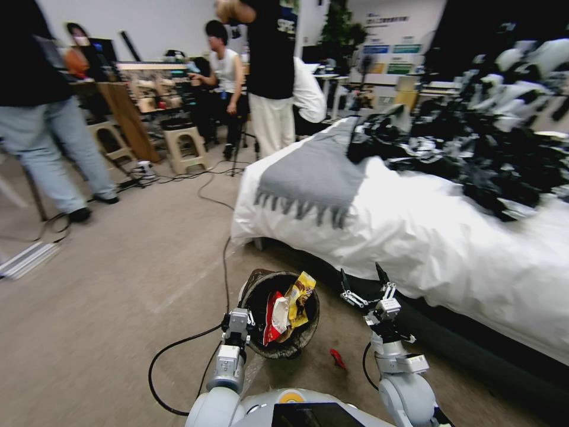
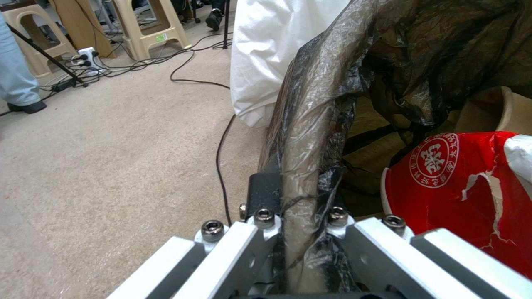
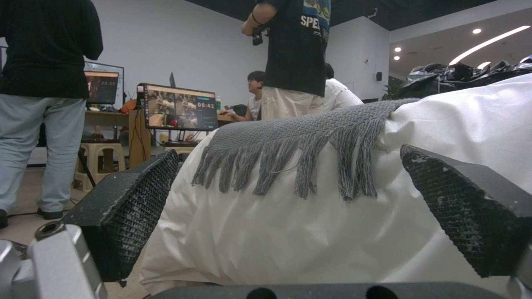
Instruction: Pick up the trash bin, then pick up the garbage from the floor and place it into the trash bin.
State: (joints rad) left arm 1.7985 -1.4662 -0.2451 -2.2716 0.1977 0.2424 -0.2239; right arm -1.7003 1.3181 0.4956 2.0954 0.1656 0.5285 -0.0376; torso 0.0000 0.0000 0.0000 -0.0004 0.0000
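While our left gripper (image 1: 244,325) is clamping the rim of the trash bin (image 1: 278,350), a red packet (image 1: 274,320) and yellow wrapper (image 1: 299,299) are sitting inside, just right of it. Farther right, our right gripper (image 1: 363,283) is hanging spread apart beside the white bed (image 1: 427,237).

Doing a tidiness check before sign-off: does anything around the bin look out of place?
Yes. A small red scrap lies loose on the floor beside the trash bin, which the left end effector holds by its rim. The right end effector is open, empty.
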